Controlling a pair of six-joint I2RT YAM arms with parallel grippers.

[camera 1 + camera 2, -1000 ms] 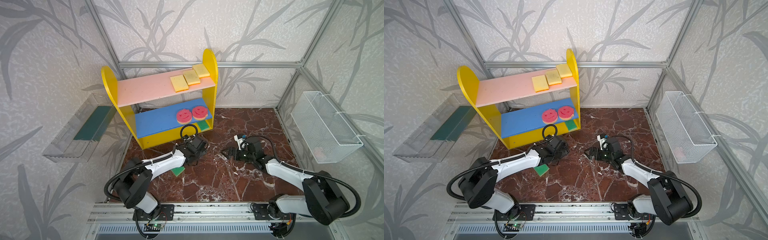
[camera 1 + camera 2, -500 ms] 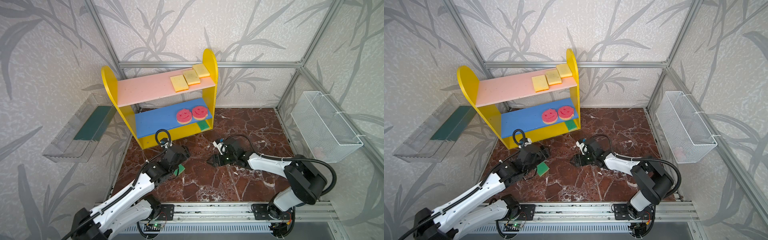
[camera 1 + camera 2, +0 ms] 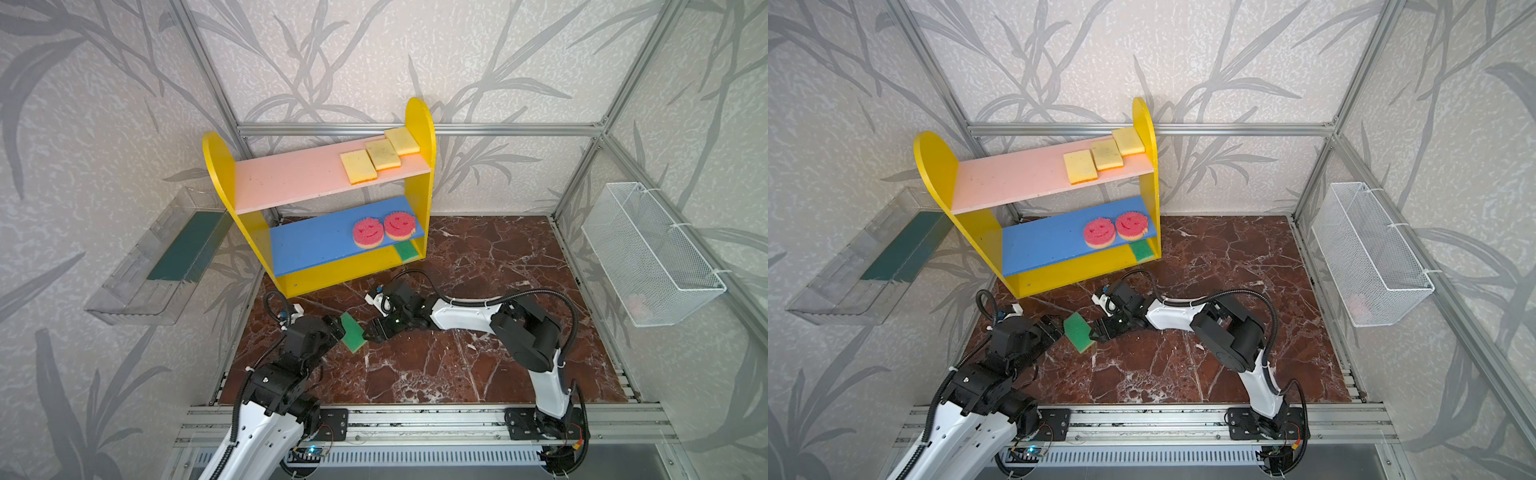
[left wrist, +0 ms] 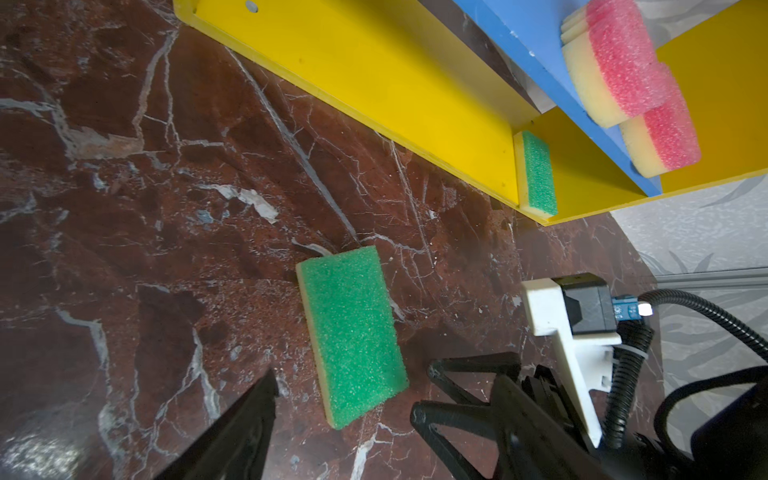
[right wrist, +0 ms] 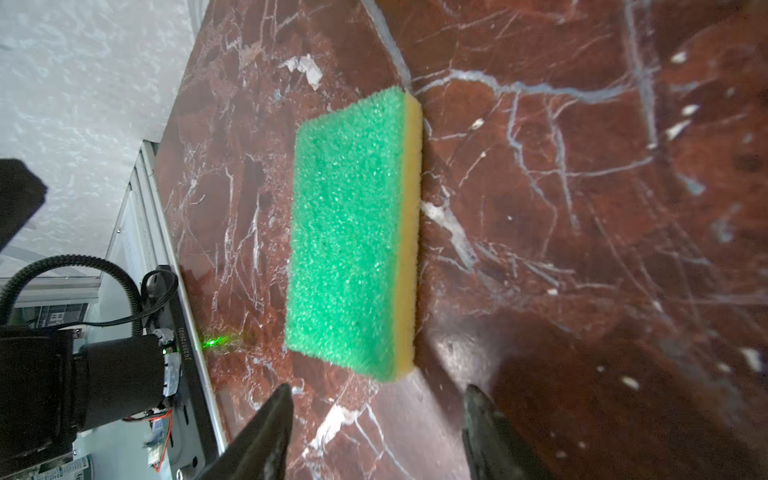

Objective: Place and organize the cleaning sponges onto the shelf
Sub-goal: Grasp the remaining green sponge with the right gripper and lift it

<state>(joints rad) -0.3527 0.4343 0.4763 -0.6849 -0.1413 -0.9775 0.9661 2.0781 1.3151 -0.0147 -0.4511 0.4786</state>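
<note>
One green sponge (image 3: 353, 332) is down on the bench (image 3: 478, 374), lying flat with its green face up and the yellow foam underneath, out in front of the shelf (image 3: 422, 124) and clear of it. It sits right between your two arms. Your left fingers (image 4: 257, 415) are spread wide and grip nothing. In both top views they sit at the sponge's left end, and whether they touch it you cannot tell from here. Your right fingers (image 5: 274, 419) are parted too, both tips just short of the sponge's near edge, with nothing between them.

Up on the shelf, three yellow sponges (image 3: 382, 154) lie in a row at the right end of the pink top board. Two round pink smiley sponges (image 3: 368, 232) sit side by side, touching, at the right end of the blue middle board. A second green sponge (image 3: 406, 251) lies on the yellow base, tucked against the right side panel.
</note>
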